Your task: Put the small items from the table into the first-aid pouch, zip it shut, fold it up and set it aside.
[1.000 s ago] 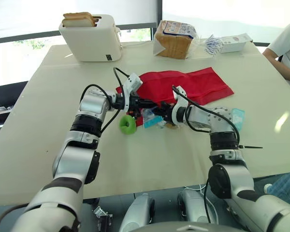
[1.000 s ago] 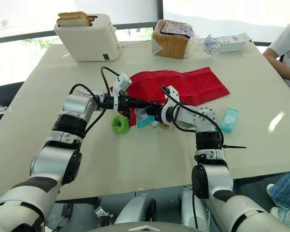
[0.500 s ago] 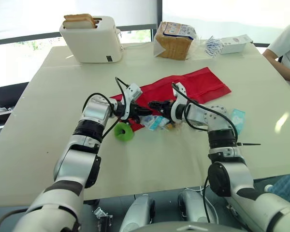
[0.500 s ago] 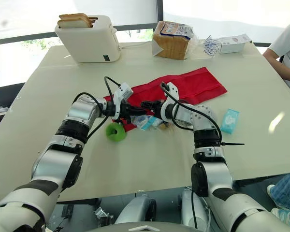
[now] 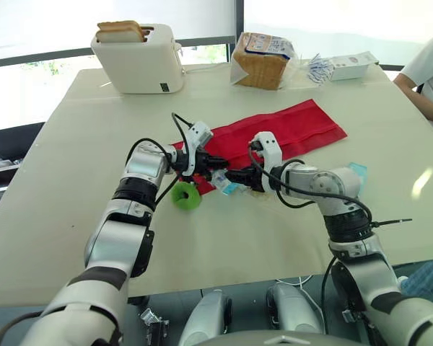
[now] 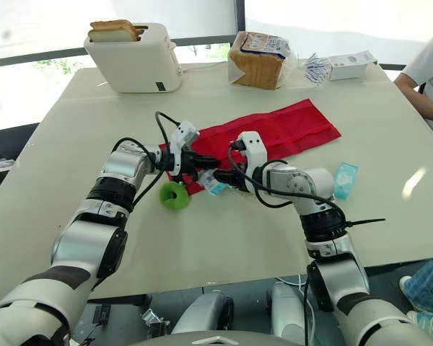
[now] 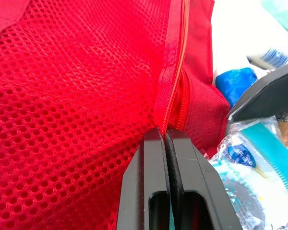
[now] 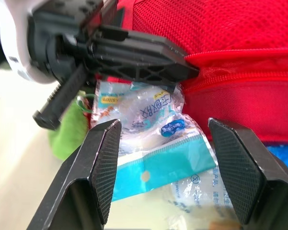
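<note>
Where the zip [image 7: 175, 57] runs beside the mesh [image 7: 81, 96], the left gripper [image 7: 166, 136] is pinched tight on the edge of the pouch [image 5: 278, 132], with red fabric caught between its fingers. The right gripper [image 8: 164, 125] faces it from the other side. Its fingers are spread wide over a heap of packets [image 8: 151, 165], and whether they touch the heap cannot be told. The left gripper's tips cross just beyond the heap in the right wrist view.

The packets are clear and teal wrappers. They lie on the table [image 5: 72, 144] against the pouch's near end, outside it. A green roll [image 5: 186, 196] sits just beside them, on the left arm's side. A blue packet [image 6: 344, 179] lies alone on the far side of the right forearm, apart from the pouch.

The pouch is flat and unfolded, running from the grippers toward the table's far right. Along the far edge stand a toaster [image 5: 138, 58] with slices in it, a bagged loaf [image 5: 261, 61] and a white box [image 5: 350, 65]. A person [image 5: 429, 72] in a white sleeve sits at the right edge.
</note>
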